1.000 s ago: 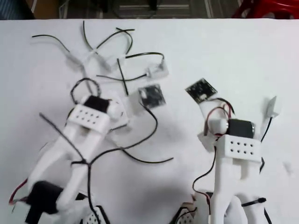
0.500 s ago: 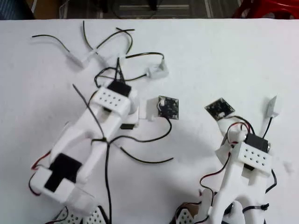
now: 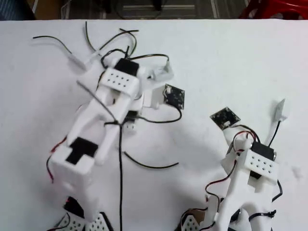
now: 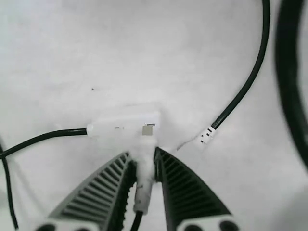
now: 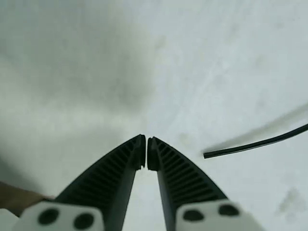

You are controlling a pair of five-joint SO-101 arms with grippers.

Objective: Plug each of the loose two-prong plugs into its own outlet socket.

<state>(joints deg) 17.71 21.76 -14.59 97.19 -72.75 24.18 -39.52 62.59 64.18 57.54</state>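
My left gripper (image 4: 143, 156) is shut on a white two-prong plug (image 4: 143, 180) with a black cable. The plug's front end touches the side of a white outlet socket (image 4: 126, 129), which lies crosswise on the table with a black wire running off one end. In the high view the left arm (image 3: 103, 115) stretches to the far left among the loose wires, next to a white socket (image 3: 161, 73). My right gripper (image 5: 146, 153) is shut and holds nothing, just above bare table. Another white plug (image 3: 279, 110) with a black wire lies at the far right.
Several black wires with white connectors (image 3: 79, 61) tangle at the far left of the white table (image 3: 216, 53). A loose black wire (image 3: 149, 166) curves across the middle. A black wire end (image 5: 255, 143) lies close to the right gripper.
The left arm swung away from me toward the far-left wires, carrying its plug. The right arm drew back toward the near edge, then held still.
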